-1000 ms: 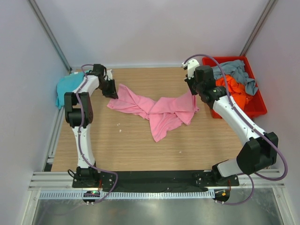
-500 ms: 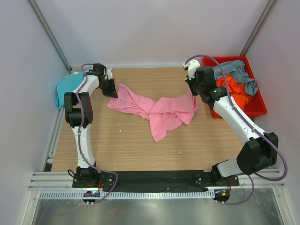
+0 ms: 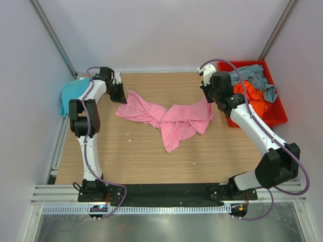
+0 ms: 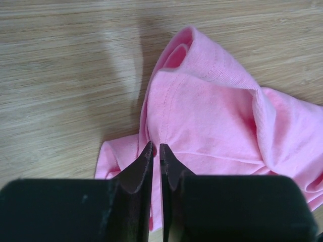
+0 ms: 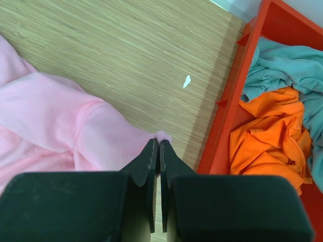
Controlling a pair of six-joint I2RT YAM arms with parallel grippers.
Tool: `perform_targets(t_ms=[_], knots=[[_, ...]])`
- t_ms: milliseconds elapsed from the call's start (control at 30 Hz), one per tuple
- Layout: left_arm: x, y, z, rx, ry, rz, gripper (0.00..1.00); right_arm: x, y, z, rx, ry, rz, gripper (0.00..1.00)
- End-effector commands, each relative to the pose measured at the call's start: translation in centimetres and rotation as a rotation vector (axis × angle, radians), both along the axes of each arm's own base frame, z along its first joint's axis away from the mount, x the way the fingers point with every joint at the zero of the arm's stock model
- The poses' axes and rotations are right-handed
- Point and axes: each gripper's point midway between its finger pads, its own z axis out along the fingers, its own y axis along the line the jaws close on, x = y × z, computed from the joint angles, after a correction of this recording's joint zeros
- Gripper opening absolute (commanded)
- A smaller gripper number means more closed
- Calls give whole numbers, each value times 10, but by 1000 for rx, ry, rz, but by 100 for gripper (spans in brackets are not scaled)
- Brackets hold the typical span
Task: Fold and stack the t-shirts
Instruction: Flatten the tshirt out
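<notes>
Light wood-grain table (image 3: pixel 151 156). Pink t-shirt (image 3: pixel 171 118) lies crumpled and twisted across the far middle, spread left to right on the wood. Teal t-shirt (image 3: pixel 70 93) is bunched at the far-left edge. Red plastic bin (image 3: pixel 272 120) sits at the far-right edge. A small white fleck (image 3: pixel 127 134) lies on bare wood, near the pink cloth.

Pink t-shirt (image 4: pixel 212 116) of soft matt cloth, table (image 4: pixel 60 75) of grained wood, red bin (image 5: pixel 272 20) glossy, probably plastic
</notes>
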Motion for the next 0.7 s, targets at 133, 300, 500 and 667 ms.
perform_targets(t_ms=[133,300,500,667], knots=[[11,0,36,-24,-86,-9,10,1,-1,24,42,-79,-7,1],[7,0,33,-26,-68,-13,12,0,-2,25,44,-80,-8,1],[4,2,27,-15,-53,-12,12,0,-3,25,44,-80,-8,1],[1,3,22,-3,-40,-14,13,-1,-1,25,47,-80,-2,2]])
